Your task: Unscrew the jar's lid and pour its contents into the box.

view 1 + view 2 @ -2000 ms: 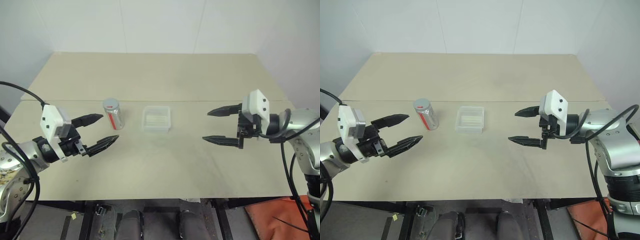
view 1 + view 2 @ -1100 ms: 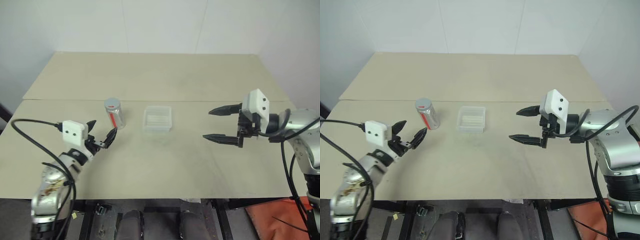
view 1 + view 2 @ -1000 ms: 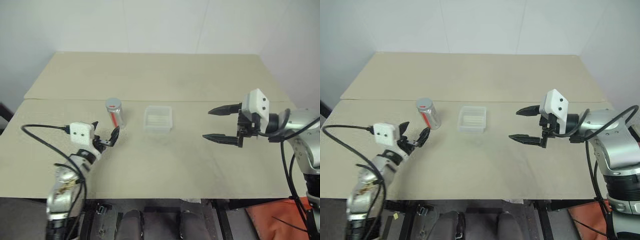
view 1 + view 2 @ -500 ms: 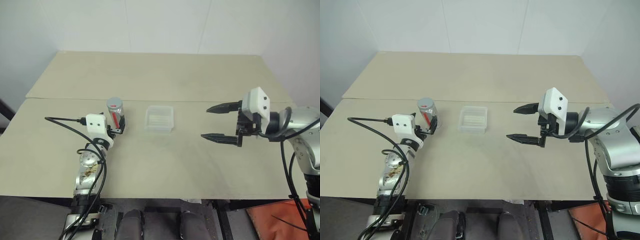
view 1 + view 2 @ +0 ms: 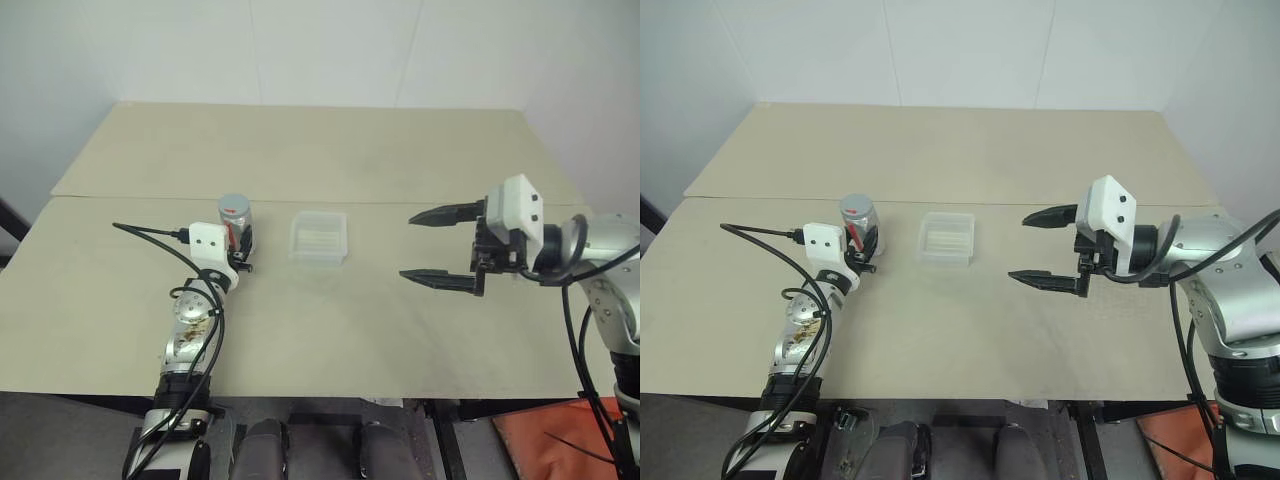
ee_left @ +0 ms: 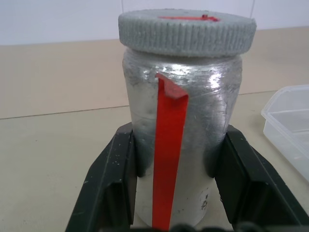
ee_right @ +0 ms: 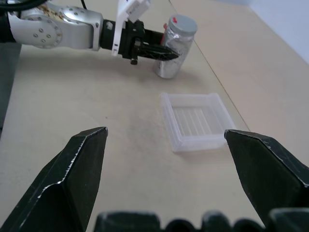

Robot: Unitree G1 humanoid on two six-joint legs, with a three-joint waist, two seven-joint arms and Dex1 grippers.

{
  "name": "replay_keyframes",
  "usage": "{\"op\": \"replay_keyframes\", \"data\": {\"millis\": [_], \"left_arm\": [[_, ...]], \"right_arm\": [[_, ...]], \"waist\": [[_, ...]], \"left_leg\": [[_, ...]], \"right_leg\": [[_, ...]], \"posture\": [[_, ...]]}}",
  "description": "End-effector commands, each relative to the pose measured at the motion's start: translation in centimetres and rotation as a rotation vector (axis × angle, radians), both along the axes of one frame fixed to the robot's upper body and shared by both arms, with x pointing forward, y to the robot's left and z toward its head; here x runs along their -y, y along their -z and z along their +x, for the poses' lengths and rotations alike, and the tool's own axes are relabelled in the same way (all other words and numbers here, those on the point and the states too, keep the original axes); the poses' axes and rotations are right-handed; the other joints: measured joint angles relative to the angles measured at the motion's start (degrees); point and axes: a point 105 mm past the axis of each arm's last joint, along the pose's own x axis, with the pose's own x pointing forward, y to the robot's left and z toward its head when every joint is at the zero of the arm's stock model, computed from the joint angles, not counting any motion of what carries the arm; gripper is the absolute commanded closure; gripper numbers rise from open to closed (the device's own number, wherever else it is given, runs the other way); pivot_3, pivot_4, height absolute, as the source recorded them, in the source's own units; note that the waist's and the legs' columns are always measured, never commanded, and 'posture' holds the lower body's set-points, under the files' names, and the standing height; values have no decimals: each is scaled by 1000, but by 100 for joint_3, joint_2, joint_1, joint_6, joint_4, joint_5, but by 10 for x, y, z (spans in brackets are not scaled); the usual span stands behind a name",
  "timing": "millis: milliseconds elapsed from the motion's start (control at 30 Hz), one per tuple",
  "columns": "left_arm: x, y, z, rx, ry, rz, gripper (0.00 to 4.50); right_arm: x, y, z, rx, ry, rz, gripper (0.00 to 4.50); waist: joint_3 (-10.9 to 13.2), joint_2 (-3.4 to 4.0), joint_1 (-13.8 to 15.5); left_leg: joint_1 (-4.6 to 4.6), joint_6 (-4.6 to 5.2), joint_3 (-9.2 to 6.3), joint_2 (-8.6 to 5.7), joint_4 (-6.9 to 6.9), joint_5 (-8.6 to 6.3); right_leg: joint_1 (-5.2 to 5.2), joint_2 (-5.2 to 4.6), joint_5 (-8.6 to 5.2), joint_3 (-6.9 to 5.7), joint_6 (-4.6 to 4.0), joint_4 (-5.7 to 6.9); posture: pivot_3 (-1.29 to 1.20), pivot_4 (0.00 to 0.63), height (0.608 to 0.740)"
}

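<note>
Left hand clamped on the lower body of the small silvery-clear cylindrical jar with the red strip; jar upright on the beige counter, grey ribbed lid on top, exposed above the fingers. Right hand spread wide, empty, well off to the right, fingers pointing back toward the jar. Shallow clear plastic box lies between them, just beside the jar. Likely path: right hand reaches over the box to the lid; open counter all round.
</note>
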Motion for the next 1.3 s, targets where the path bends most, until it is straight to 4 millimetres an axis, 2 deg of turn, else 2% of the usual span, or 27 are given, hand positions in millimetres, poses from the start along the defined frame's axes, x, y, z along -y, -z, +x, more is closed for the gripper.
{"op": "replay_keyframes", "data": {"millis": [33,133,267,467,700,933,1100,1300], "left_arm": [[1,-7,1,28,4,7,2627],[-2,-17,1,39,29,15,2627],[4,-50,-13,56,233,29,2627],[9,-89,-52,-17,656,27,2627],[26,-106,-92,-108,1075,112,2627],[51,-106,-86,-71,1203,155,2627],[64,-105,-81,-37,1265,167,2627],[66,-104,-77,-22,1282,188,2627]], "right_arm": [[-2,-14,-4,54,-8,21,0],[-8,-13,-5,55,-28,33,0],[-19,-16,-4,60,-59,65,0],[-40,-26,0,24,-121,166,0],[-74,-47,-2,-62,-194,283,0],[-107,-68,2,-153,-162,349,0],[-120,-68,9,-198,-109,342,0],[-126,-61,8,-218,-99,305,0]], "waist": [[0,0,0],[0,0,-8],[1,0,-52],[0,1,-118],[2,3,-138],[2,4,-114],[2,4,-128],[2,4,-130]], "left_leg": [[0,0,0,0,0,0],[0,0,0,0,0,0],[-1,-1,-1,2,-1,0],[-1,-1,-4,5,-2,1],[0,-2,0,7,-4,1],[-2,-2,19,4,-1,1],[-24,-1,23,5,1,2],[-65,-1,23,3,8,2]], "right_leg": [[0,0,0,0,0,0],[0,0,0,0,0,0],[-5,3,0,1,0,3],[-6,2,0,0,0,5],[-9,4,-1,-2,0,5],[-8,4,-1,-5,-1,8],[-28,6,-1,-6,-1,10],[-74,4,-1,-4,-1,22]], "posture": [[0,150,740],[0,150,740],[0,150,740],[0,150,740],[0,150,740],[0,150,740],[0,150,740],[0,150,740]]}}
